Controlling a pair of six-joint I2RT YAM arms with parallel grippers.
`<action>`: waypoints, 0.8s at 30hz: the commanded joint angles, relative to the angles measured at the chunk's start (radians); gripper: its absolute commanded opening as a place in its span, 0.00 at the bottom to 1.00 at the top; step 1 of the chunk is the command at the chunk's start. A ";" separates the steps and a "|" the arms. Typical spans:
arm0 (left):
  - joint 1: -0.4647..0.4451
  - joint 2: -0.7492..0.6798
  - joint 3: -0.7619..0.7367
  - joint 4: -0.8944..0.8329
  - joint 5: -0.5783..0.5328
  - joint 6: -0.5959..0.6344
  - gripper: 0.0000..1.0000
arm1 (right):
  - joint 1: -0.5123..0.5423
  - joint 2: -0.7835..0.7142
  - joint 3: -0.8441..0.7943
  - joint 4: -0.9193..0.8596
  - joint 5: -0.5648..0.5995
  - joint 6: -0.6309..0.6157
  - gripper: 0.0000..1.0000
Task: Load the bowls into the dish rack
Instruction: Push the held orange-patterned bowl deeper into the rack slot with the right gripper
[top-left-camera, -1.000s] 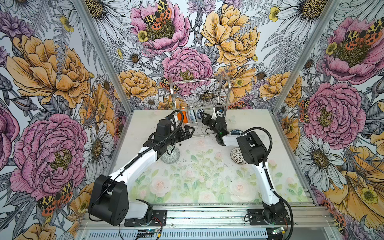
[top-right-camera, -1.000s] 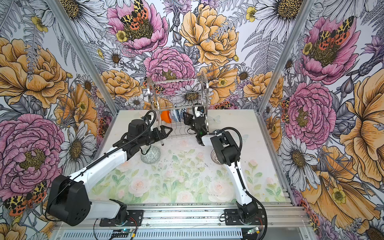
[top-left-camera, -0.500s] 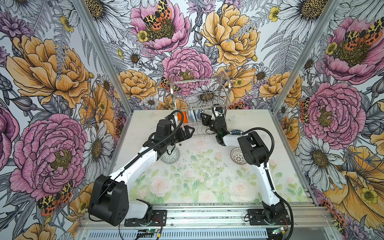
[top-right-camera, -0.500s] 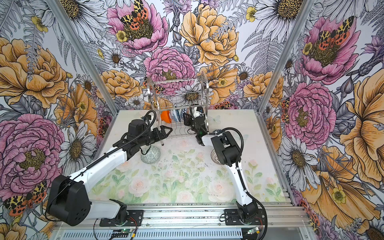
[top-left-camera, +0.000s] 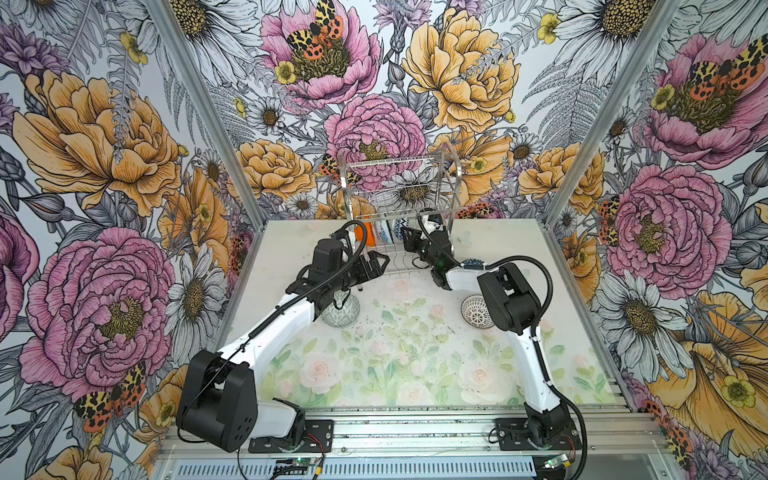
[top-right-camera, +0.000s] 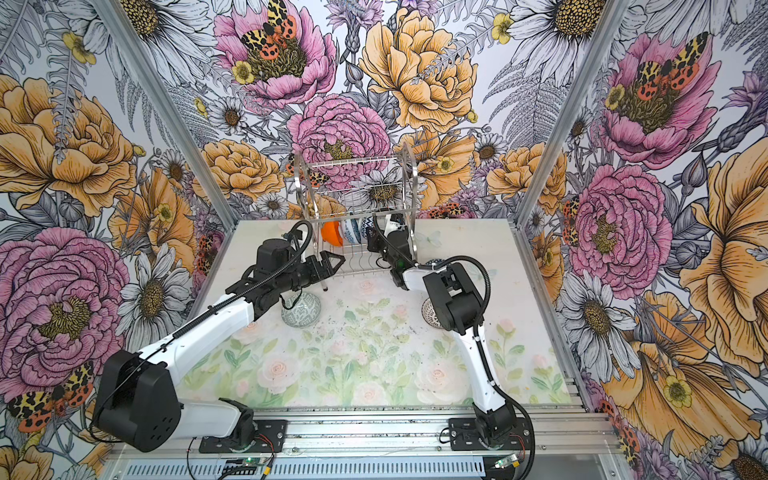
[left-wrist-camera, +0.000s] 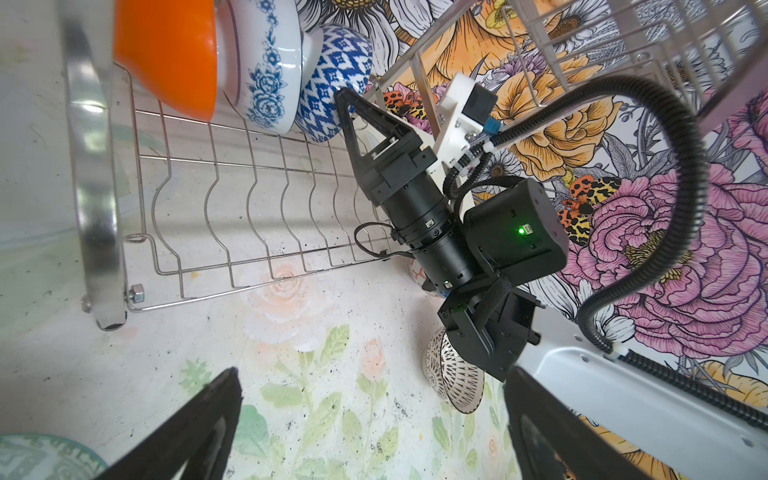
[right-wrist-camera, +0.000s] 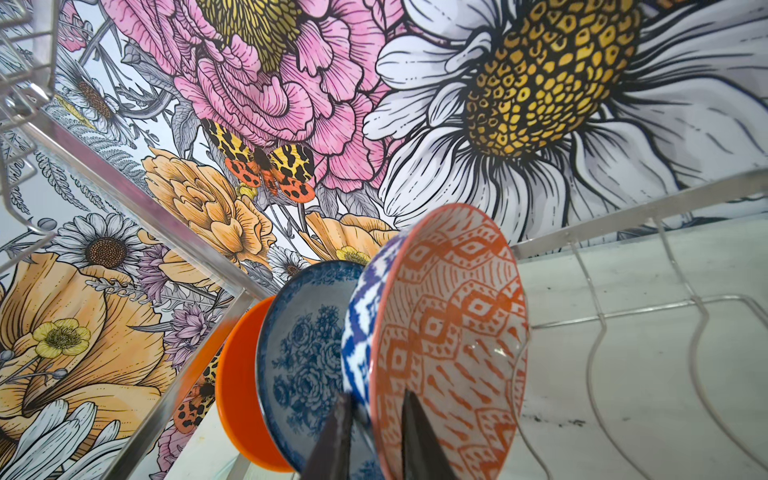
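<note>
The dish rack stands at the back of the table. On its lower tier stand three bowls on edge: a plain orange one, a blue floral one, and one that is blue-white outside and orange-white inside. My right gripper is shut on that last bowl's rim, one finger on each side. My left gripper hangs open and empty by the rack's front left leg, above a grey-green bowl.
A black-white bowl lies on the table under the right arm's elbow. Another small bowl shows partly behind the right forearm. The rack's upper tier holds nothing. Flowered walls close in the table on three sides.
</note>
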 joint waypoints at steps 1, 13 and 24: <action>-0.006 -0.013 -0.005 0.001 0.004 0.012 0.99 | 0.001 -0.018 -0.020 -0.131 0.052 -0.044 0.23; -0.009 -0.013 -0.004 0.002 0.005 0.011 0.99 | 0.012 -0.039 -0.014 -0.183 0.082 -0.101 0.23; -0.008 -0.013 -0.004 0.001 0.002 0.012 0.99 | 0.018 -0.076 -0.029 -0.210 0.100 -0.159 0.25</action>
